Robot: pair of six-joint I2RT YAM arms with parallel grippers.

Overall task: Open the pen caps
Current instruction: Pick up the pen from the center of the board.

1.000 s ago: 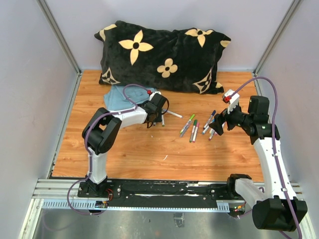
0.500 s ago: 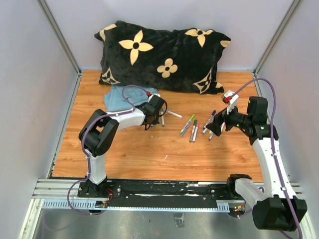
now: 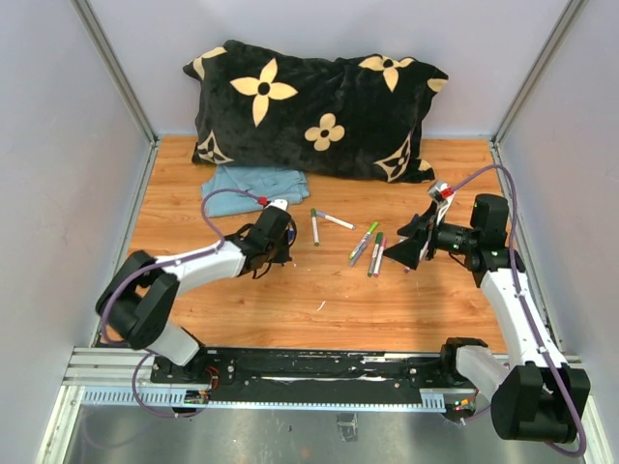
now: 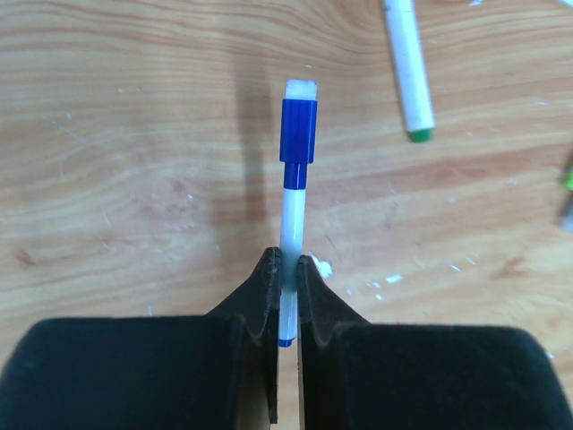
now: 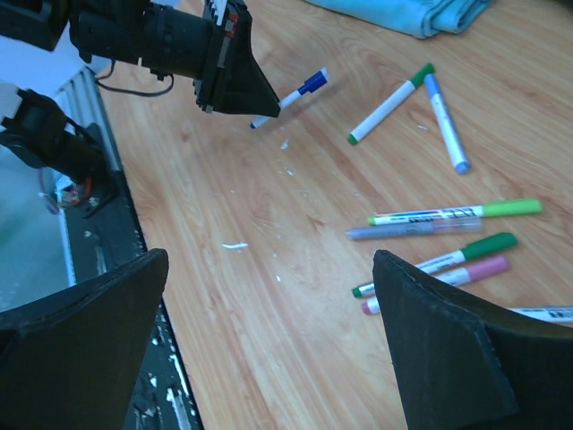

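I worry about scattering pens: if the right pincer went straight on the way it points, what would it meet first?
Probably bare tabletop: the right pincer is open with only wood between its fingers. The pink-capped pen lies just beside one finger and might get clipped; depth is unclear.

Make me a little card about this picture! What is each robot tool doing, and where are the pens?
left tool: shut on a slim white marker pen
blue plastic pen cap: still on that pen
right tool: open, holding nothing
loose capped marker pens: several, lying on the wooden table
at the back: black flowered pillow, folded blue cloth
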